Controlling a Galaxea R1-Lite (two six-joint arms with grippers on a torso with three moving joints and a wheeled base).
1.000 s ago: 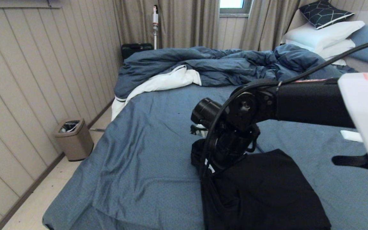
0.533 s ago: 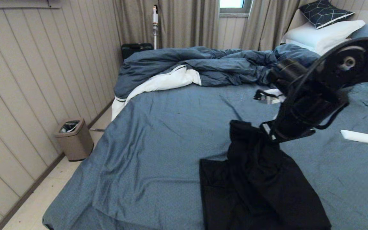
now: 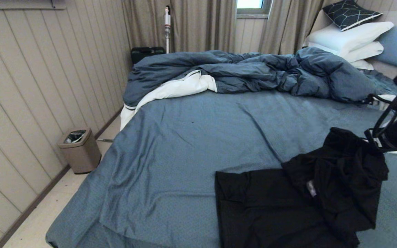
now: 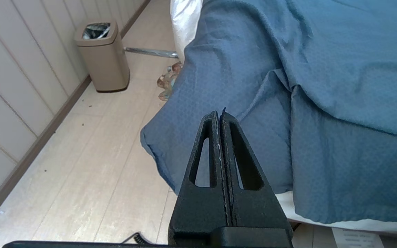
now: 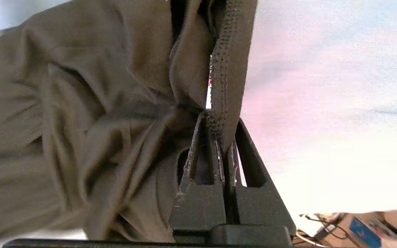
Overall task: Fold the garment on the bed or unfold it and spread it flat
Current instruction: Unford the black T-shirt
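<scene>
Black T-shirt (image 3: 288, 203) lies on the near right part of the bed (image 3: 184, 144) — blue-grey sheet, creased. Right gripper (image 5: 223, 137) pinches a stitched edge of the shirt, lifting that side near the right edge of the head view. Left gripper (image 4: 221, 119) pressed together, empty, beside the bed corner over pale plank floor (image 4: 91, 165). Rumpled blue duvet (image 3: 240, 70) behind; white pillows (image 3: 348, 39), tan bin (image 3: 80, 150) by panelled wall.

wall: beige panelled wall (image 3: 29, 86) | curtains (image 3: 198, 24) | window (image 3: 252, 4) | bin (image 3: 80, 150)
</scene>
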